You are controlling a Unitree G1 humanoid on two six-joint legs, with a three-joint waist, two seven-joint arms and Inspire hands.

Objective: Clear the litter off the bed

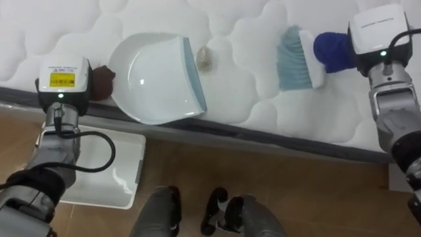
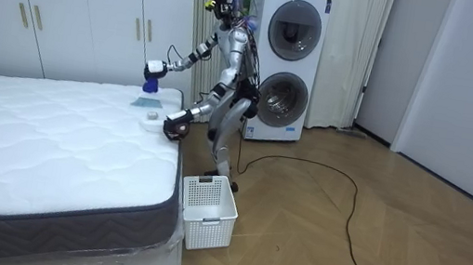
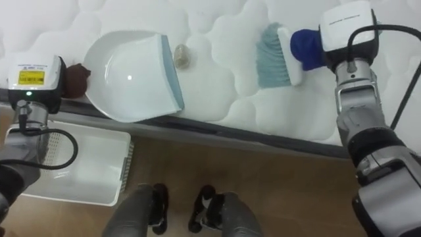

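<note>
I see a brown wood floor (image 2: 368, 256) running to white wardrobes (image 2: 76, 14) along the far wall, two stacked front-loading machines (image 2: 286, 65) beside a light curtain (image 2: 347, 55), and a white basket (image 2: 206, 211) standing on the boards.

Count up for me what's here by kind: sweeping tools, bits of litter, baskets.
Sweeping tools: 2, the white dustpan and the brush
Litter: 1, a small lump by the dustpan's lip
Baskets: 1, the white basket on the floor
Total: 4
</note>
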